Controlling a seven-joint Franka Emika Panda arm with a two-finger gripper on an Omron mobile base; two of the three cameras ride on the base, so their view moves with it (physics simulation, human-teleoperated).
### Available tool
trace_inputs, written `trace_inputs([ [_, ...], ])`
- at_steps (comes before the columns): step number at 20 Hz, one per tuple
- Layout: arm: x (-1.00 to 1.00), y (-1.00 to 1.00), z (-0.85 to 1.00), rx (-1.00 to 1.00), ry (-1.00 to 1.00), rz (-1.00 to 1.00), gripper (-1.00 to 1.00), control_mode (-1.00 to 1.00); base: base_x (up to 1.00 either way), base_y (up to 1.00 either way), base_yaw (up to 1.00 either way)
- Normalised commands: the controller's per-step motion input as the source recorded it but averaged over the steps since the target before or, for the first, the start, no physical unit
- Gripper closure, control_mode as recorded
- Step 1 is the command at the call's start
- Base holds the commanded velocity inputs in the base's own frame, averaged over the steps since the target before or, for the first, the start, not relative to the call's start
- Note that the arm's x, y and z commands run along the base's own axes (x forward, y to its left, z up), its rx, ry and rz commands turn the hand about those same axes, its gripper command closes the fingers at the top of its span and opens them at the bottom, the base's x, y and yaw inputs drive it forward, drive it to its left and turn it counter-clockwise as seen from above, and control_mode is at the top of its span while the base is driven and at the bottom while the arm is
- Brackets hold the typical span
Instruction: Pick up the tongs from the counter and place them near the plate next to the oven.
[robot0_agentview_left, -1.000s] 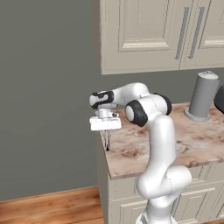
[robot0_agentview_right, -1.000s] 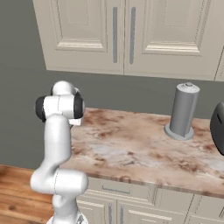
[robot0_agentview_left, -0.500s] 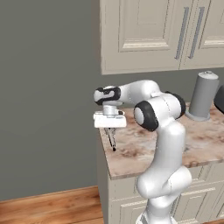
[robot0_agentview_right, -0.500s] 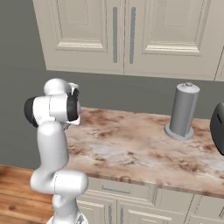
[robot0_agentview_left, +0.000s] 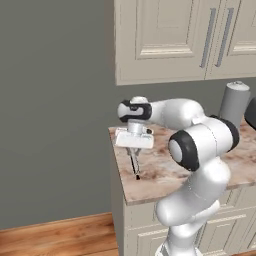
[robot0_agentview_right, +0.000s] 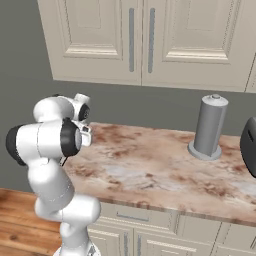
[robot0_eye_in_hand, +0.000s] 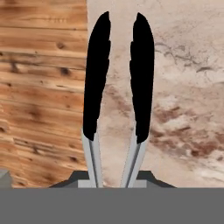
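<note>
The tongs (robot0_agentview_left: 135, 165) hang straight down from my gripper (robot0_agentview_left: 133, 149), which is shut on their upper end. They are slim and silver with black ends. They hover just above the left edge of the marbled counter (robot0_agentview_left: 167, 172). In the hand view the two silver arms of the tongs (robot0_eye_in_hand: 142, 74) run up from between my gripper (robot0_eye_in_hand: 112, 178) to long black tips. Below them lies the counter (robot0_eye_in_hand: 183, 87), with wooden floor to its left.
A grey cylinder (robot0_agentview_left: 234, 102) (robot0_agentview_right: 209, 126) stands at the back right of the counter, beside a dark appliance (robot0_agentview_right: 250, 147). Cream wall cabinets (robot0_agentview_left: 175, 40) hang overhead. Past the counter's left end are the wooden floor (robot0_agentview_left: 60, 235) and a grey wall.
My gripper has carried the tongs a little to the right, from beyond the counter's left end to over its edge. The elbow has swung outward.
</note>
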Motion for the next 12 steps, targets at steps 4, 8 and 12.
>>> trace_inputs([
  [4,-0.49,-0.14,0.35,0.13,-0.27,0.0,1.0,-1.0,0.0,0.0,0.0],
  [8,-0.49,-0.15,0.4,0.14,-0.29,0.0,1.0,-1.0,0.0,0.0,0.0],
  [12,-0.52,-0.18,0.32,0.12,-0.27,0.0,1.0,-1.0,0.0,0.0,0.0],
])
